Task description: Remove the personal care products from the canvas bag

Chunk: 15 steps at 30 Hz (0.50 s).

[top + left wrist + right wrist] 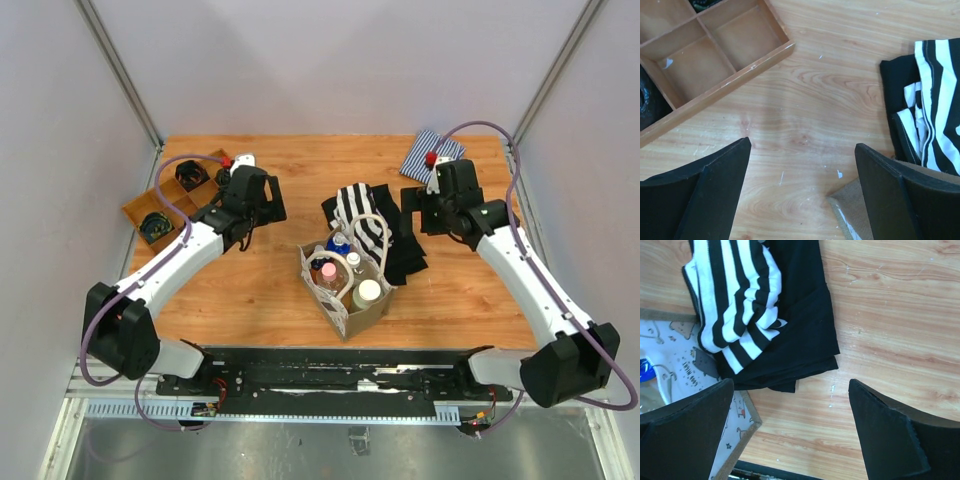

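- Tray (172, 203) sits far left on the table (270, 290). It is wooden and split into compartments, with black coiled cables (155, 227) in three of them.
- My left gripper (802, 145) is released, jaws wide apart with nothing between them. It is over bare wood between the tray and the bag. In the wrist view the tray corner is upper left and a bag corner pokes in just beside my right finger.
- Bag (368, 312) stands upright mid-table with its mouth open and its handles (372, 228) looped up. Neither gripper touches it.
- Products are all inside the bag:
  - blue-capped bottle (338, 243) at the back
  - clear bottle (353, 262) with a white cap, mid
  - pink bottle (327, 272) on the left
  - jar (367, 293) with a white lid at the front
- Striped cloth (362, 205), black and white and folded, lies against the bag's far right side. Its black part runs out to the right.
- My right gripper (791, 382) is released too, jaws wide and empty, over the striped cloth's edge and bare wood. The bag's printed wall is just beside my left finger.
- Blue-striped cloth (432, 152) lies at the back right, well apart from the bag.
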Each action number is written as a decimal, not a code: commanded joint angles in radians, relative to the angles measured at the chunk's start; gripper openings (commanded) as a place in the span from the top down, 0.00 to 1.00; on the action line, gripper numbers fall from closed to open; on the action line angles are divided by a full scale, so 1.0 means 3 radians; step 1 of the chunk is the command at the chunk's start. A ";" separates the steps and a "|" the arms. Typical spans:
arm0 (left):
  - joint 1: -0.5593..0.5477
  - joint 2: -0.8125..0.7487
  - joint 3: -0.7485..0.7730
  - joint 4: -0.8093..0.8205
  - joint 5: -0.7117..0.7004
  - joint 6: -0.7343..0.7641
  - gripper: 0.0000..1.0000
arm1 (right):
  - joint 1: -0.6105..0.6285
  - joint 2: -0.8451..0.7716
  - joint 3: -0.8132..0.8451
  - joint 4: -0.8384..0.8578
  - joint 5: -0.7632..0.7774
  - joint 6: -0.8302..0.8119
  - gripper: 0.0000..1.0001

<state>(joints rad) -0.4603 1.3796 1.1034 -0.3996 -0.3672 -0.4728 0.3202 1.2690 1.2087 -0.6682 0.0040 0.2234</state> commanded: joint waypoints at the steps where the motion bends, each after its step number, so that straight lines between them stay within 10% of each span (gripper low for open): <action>1: 0.0038 0.0016 -0.0055 -0.0018 0.0052 -0.0106 0.12 | 0.0157 -0.0193 0.0026 -0.0099 -0.0074 0.0025 0.01; 10: 0.0041 -0.0211 -0.0206 -0.0003 0.0309 -0.0094 0.13 | 0.0159 0.0016 -0.0004 0.0040 -0.0018 0.0031 0.01; 12: 0.0041 -0.0247 -0.0261 0.0024 0.0358 -0.0128 0.14 | 0.0106 0.0294 0.0041 0.0197 -0.0291 -0.0001 0.29; 14: 0.0041 -0.0271 -0.0310 0.0049 0.0410 -0.0137 0.15 | 0.0027 0.0616 0.0181 0.0273 -0.0480 0.0006 0.88; 15: 0.0039 -0.0280 -0.0320 0.0040 0.0420 -0.0141 0.15 | 0.0001 0.0778 0.0297 0.0317 -0.0554 -0.0004 0.98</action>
<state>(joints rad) -0.4515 1.3293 1.0317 -0.4049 -0.2768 -0.5018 0.3595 1.3537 1.2274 -0.6380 -0.0662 0.2295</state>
